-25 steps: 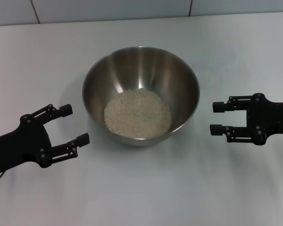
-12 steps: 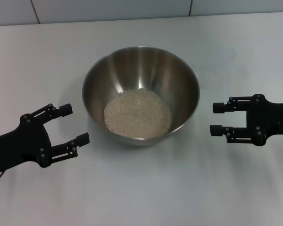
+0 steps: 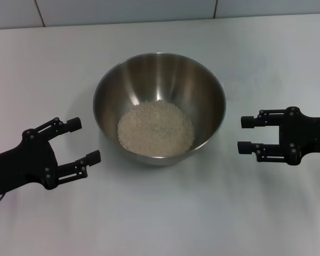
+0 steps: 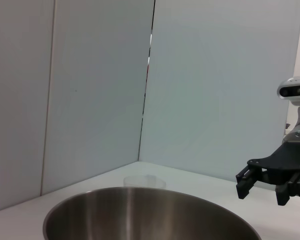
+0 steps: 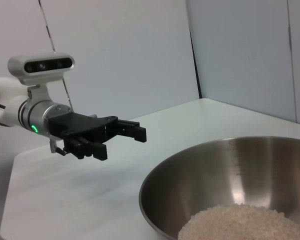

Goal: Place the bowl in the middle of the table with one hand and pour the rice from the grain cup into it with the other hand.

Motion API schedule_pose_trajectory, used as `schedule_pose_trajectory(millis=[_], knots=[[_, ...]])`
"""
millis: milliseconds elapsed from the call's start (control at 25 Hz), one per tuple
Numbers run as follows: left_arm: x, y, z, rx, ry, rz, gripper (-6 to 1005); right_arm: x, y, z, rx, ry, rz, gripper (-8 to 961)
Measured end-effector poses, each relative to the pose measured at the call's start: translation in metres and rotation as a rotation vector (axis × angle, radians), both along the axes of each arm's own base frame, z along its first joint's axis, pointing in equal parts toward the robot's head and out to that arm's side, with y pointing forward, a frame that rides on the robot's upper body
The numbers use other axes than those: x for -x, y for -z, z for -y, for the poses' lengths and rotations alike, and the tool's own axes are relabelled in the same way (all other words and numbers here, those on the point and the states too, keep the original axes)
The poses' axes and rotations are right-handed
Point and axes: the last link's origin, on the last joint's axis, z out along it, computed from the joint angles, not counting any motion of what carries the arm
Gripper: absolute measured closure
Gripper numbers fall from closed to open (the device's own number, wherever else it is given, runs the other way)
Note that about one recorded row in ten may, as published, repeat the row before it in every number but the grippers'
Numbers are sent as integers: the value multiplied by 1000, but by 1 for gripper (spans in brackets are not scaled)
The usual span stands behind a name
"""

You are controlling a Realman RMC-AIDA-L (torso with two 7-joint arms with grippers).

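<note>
The stainless-steel bowl [image 3: 159, 80] stands in the middle of the white table [image 3: 160, 213]. The rice [image 3: 156, 129] lies as a pale heap in its bottom, also seen in the right wrist view [image 5: 240, 222]. My left gripper [image 3: 85, 141] is open and empty, just left of the bowl and a little nearer to me. My right gripper [image 3: 244, 134] is open and empty, just right of the bowl. Neither touches it. The clear grain cup [image 4: 144, 182] shows faintly, upright, beyond the bowl's rim [image 4: 140, 197] in the left wrist view. I cannot make it out in the head view.
Pale wall panels [image 3: 128, 10] close off the table's far edge. Bare tabletop lies in front of the bowl and on both sides behind the grippers.
</note>
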Motion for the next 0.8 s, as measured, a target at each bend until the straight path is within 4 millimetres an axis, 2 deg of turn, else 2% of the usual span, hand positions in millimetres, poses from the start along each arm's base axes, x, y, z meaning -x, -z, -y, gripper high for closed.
schedule_pose_trajectory(millis=[800], knots=[[-1,-2,-2,6,1,1,139,0,-1,-1,-13,10,-13,333]])
